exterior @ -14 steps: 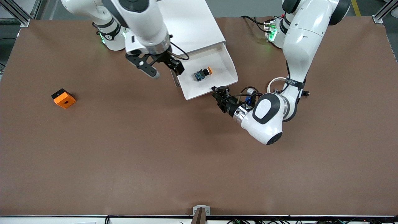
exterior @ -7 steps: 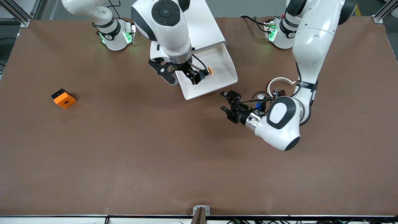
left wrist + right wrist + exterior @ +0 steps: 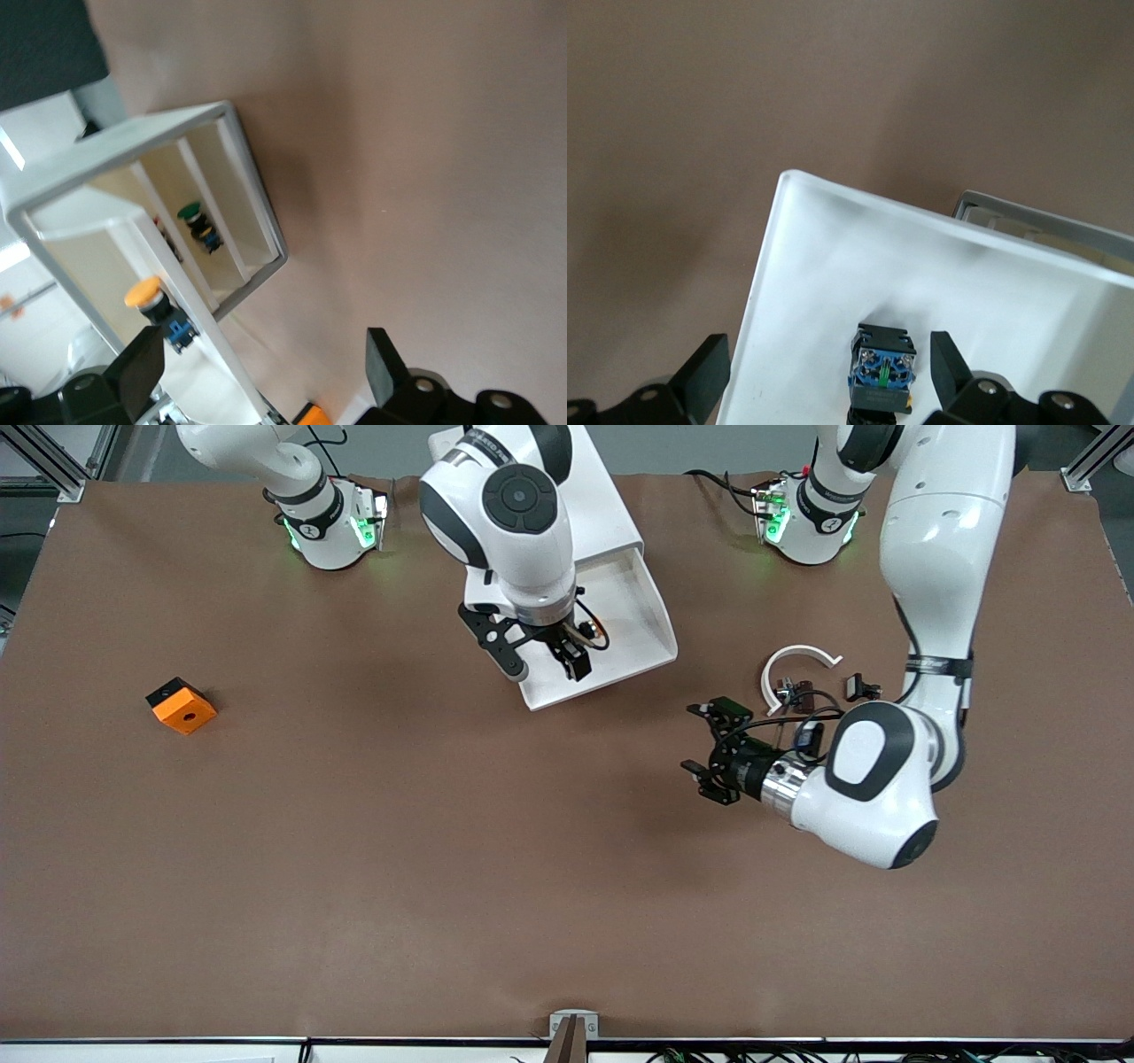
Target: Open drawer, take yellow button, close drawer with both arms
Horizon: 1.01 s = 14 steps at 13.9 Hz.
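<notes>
The white drawer (image 3: 654, 615) stands pulled out of the white cabinet (image 3: 611, 514). My right gripper (image 3: 545, 664) is above the drawer, open, and hides the button in the front view. In the right wrist view the button (image 3: 881, 372), blue base up, lies on the drawer floor (image 3: 824, 257) below the open fingers of my right gripper (image 3: 828, 376), apart from both. My left gripper (image 3: 713, 753) is open and empty over bare table, off the drawer's front. The left wrist view shows the button's orange cap (image 3: 144, 292) in the drawer (image 3: 213, 354).
An orange square block (image 3: 181, 705) lies toward the right arm's end of the table. A white ring piece (image 3: 797, 657) and small black clips (image 3: 861, 687) lie beside the left arm. A green-capped button (image 3: 190, 214) sits in a lower cabinet compartment.
My right gripper has moved from beside the drawer to over it and come down toward the button. My left gripper has let go of the drawer front and drawn back toward the left arm's end.
</notes>
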Motion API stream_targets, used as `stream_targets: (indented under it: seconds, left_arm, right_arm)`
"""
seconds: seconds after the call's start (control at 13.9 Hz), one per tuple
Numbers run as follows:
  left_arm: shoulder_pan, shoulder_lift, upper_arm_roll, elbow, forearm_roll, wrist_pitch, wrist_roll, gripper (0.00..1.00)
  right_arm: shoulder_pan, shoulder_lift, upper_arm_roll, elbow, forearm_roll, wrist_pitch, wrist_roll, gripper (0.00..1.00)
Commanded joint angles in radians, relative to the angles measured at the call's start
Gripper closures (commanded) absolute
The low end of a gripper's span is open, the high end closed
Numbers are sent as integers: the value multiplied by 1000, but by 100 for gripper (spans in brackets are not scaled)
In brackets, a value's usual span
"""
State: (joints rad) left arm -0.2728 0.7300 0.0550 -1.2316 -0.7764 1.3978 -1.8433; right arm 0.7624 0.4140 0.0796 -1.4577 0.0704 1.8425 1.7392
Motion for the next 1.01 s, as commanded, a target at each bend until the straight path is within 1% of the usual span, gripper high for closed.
stream_targets:
  seconds: [0.0, 0.14, 0.22, 0.29, 0.43, 0.58, 0.72, 0.87, 0.94]
  left_arm:
    - [10, -69, 6, -12, 119, -11, 171, 0]
    - [-3, -96, 17, -9, 279, 15, 271, 0]
    - [-6, -107, 9, -11, 349, 26, 289, 0]
    - [-6, -110, 6, -11, 388, 24, 300, 0]
    - [-3, -116, 15, -11, 407, 26, 344, 0]
    - [6, -116, 20, -11, 420, 27, 430, 0]
    - [7, -116, 20, -11, 497, 29, 513, 0]
    - [1, -116, 19, -11, 522, 44, 605, 0]
    - [1, -116, 19, -11, 522, 49, 649, 0]
  right_arm:
    - [32, 23, -9, 25, -9, -9, 46, 0]
    - [47, 23, -9, 13, -6, -32, 62, 0]
    - [55, 25, -11, 11, -8, -48, 62, 0]
    - [55, 26, -11, 5, -8, -51, 62, 0]
    - [55, 31, -11, -10, -8, -46, 62, 0]
    - [57, 46, -9, -9, -8, -40, 62, 0]
    - [60, 57, -9, -9, -6, -31, 62, 0]
    - [64, 60, -9, -7, -6, -29, 60, 0]
    - [66, 60, -9, -7, -6, -31, 60, 17]
